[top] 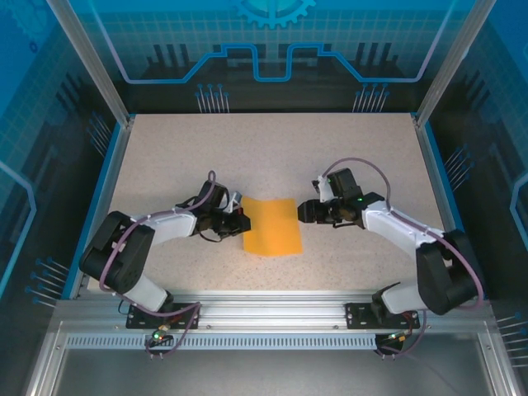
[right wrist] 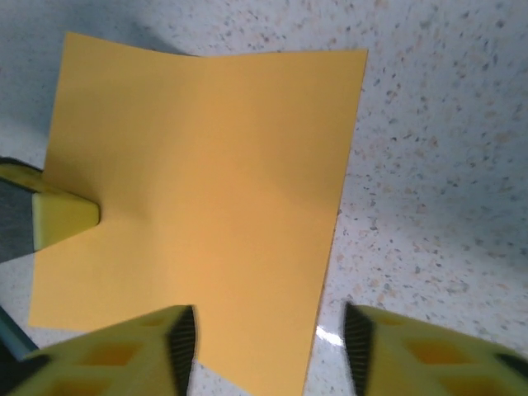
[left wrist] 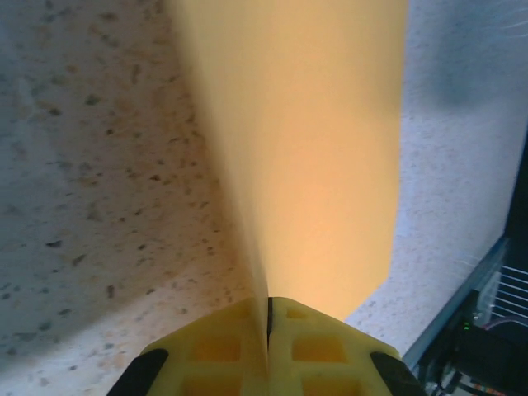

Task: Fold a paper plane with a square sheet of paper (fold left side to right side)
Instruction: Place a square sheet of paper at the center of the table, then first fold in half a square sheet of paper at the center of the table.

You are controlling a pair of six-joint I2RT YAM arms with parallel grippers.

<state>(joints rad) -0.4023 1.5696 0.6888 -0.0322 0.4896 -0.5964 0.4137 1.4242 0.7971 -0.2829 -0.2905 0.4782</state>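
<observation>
Across most of the top view spreads the speckled table (top: 346, 157), and just below the frame's centre the sheet (top: 272, 227) lies on it between the two arms. The left gripper (top: 238, 223) meets the sheet's left edge. In the left wrist view its jaws are clenched on that edge, with the paper running away from them toward the top of the frame. The right gripper (top: 303, 211) sits just beside the sheet's right edge. In the right wrist view its jaws stand apart, grasping nothing, and the sheet's near edge lies beneath the gap. I judge the left-to-right fold to be at its start: the edge is pinched but not yet carried over. The next move probably calls for the right gripper to close on the right edge as the left lets go. The corners should match, and the right gripper should pin its side so the sheet cannot slide.
</observation>
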